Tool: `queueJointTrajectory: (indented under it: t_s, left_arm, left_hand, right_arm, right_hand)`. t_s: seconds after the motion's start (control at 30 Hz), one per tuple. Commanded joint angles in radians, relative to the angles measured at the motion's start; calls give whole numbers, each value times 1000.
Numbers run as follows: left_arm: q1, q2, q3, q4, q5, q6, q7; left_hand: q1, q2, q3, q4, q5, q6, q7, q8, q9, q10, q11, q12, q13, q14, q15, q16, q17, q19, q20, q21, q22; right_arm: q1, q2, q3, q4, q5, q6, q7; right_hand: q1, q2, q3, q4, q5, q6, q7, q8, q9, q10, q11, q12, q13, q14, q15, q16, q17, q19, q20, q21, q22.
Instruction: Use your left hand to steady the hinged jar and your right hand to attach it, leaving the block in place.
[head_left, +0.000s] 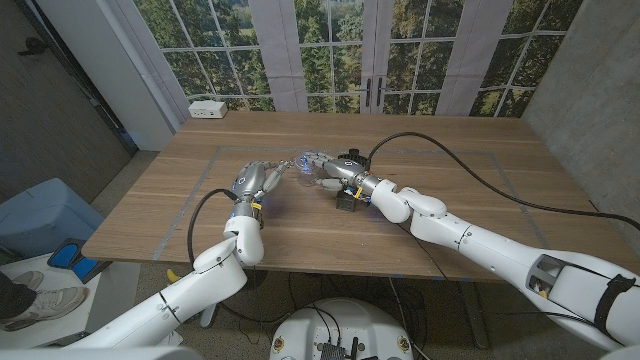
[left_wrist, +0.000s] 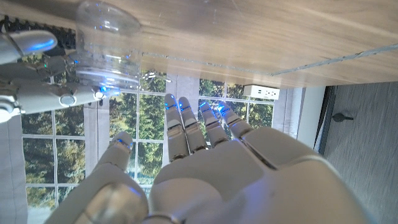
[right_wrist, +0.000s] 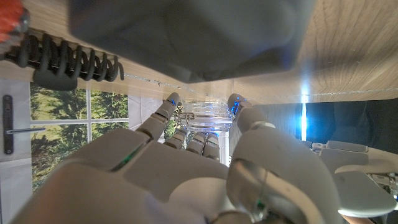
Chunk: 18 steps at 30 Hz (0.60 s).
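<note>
I'm looking down from the head camera at a wooden table in front of tall windows. Both of my arms reach in toward the middle of the table.

The hinged jar, clear glass and hard to pick out, sits near the table's centre, between my two hands. A dark block stands just behind my right hand, on the side nearer me, close against the wrist.

My right hand comes in from the right and its fingers reach the jar. In the right wrist view the fingers and thumb bracket the glass jar, one on each side; I cannot tell for sure that they are clamped on it.

My left hand is just to the left of the jar, fingers stretched toward it. In the left wrist view the left hand is open, fingers apart and holding nothing, with the jar off to one side of the fingertips and the right hand against the jar's far wall.

What matters for the coming move: the jar stands upright, its long axis vertical, and lies just beyond my left fingertips, toward the right hand. The right hand is the nearer one. I judge the left hand must close the small gap and steady the jar first
</note>
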Motion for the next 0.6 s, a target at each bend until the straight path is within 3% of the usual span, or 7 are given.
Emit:
queueJointTrajectory:
  t_s: [0.03,0.37,0.47,0.6]
  left_arm:
    - [17,-29,-28,-1,-10,27,-33]
    - [-38,-17,-30,-7,-86,82,-161]
    - [-59,-9,-15,-1,-85,85,-178]
    - [-88,5,7,2,-82,89,-209]
  left_hand:
    - [6,-2,3,-15,-1,-84,-16,-6,0,-88,0,-5,1,-61,-31,-8,2,-24,1,-9,2]
    - [-2,-12,-3,-24,0,-189,-22,-7,-1,-181,-35,-3,-1,-165,-40,-10,3,-76,-5,-22,3]
    - [-3,-13,-5,-25,0,-199,-34,-3,-2,-195,-67,0,-1,-179,-39,-8,3,-88,-5,-23,3]
    - [-5,-14,-7,-24,0,-205,-52,0,-2,-203,-88,2,-1,-197,-44,-7,3,-102,-10,-24,4]
  right_arm:
    - [-1,-11,-1,-8,2,10,40]
    - [-5,-21,4,-15,4,18,46]
    - [-5,-22,4,-14,4,21,47]
    - [-5,-23,7,-8,8,27,47]
  right_hand:
    - [15,-1,-4,-2,8,3,5,6,6,15,17,8,10,31,-90,16,6,-6,-34,-2,3]
    - [17,-2,-7,-1,9,3,6,6,6,15,15,9,10,31,-89,17,5,-5,-33,-1,3]
    - [17,-3,-8,-1,10,3,6,6,6,15,16,9,10,31,-90,17,4,-5,-33,-1,3]
    - [18,-4,-9,-2,10,2,6,6,6,14,16,9,10,30,-89,17,4,-5,-32,-2,3]
